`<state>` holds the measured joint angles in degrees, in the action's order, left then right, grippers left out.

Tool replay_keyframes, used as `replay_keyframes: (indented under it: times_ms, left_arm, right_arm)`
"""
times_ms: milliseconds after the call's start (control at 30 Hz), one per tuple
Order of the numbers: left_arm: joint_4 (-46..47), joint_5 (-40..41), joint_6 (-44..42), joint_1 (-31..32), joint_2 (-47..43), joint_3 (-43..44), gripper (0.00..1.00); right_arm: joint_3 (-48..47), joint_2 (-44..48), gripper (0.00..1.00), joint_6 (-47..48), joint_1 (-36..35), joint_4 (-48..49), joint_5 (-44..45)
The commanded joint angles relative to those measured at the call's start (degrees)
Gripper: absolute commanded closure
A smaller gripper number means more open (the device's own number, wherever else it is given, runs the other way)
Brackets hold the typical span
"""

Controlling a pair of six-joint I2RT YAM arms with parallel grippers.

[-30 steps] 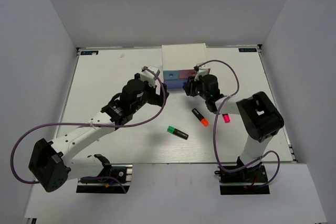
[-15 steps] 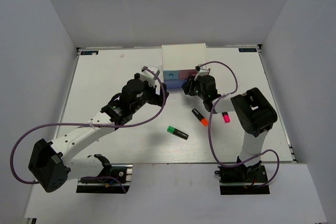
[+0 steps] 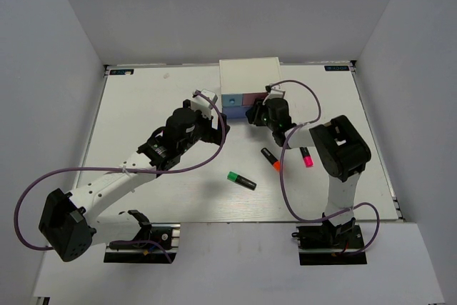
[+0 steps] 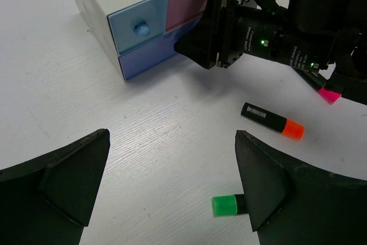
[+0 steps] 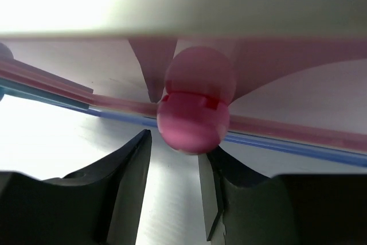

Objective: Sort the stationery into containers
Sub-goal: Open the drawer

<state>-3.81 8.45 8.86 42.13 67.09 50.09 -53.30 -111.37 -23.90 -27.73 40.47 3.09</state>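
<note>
Left wrist: barcode label on orange highlighter (image 4: pixel 272 121), on table (image 4: pixel 74 90) near right gripper (image 4: pixel 192 43), whose white print is illegible; left gripper (image 4: pixel 172 136) spread wide. Right wrist alone shows pink knob (image 5: pixel 198 107) at its fingertips; grip uncertain.

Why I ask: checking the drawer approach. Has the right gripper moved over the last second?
Yes. In the top view the right gripper has edged up-frame, closer to the white box.

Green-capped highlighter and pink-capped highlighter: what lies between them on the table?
The orange-capped highlighter lies between the green-capped highlighter and the pink-capped highlighter, apart from both; the top external view shows it.
</note>
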Motion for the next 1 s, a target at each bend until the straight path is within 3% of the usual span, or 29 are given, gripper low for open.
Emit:
replay_keyframes:
  times_ms: [0, 133, 500, 967]
  left_arm:
    - [1.09, 0.61, -0.25, 0.06, -0.47, -0.08, 0.0]
    - [1.09, 0.61, -0.25, 0.06, -0.47, -0.08, 0.0]
    - [1.09, 0.08, -0.25, 0.06, -0.47, -0.08, 0.0]
    - [1.09, 0.08, -0.25, 0.06, -0.47, -0.08, 0.0]
  right_arm:
    - [-3.56, -1.39, 0.56, -2.73, 0.48, -1.18, 1.04]
    - [-4.62, -1.92, 0.58, -3.43, 0.74, -2.76, 1.65]
    - [-1.55, -0.6, 0.88, -4.75, 1.45, 0.84, 1.39]
    - [6.53, 4.32, 0.89, -5.72, 1.8, 2.51, -1.33]
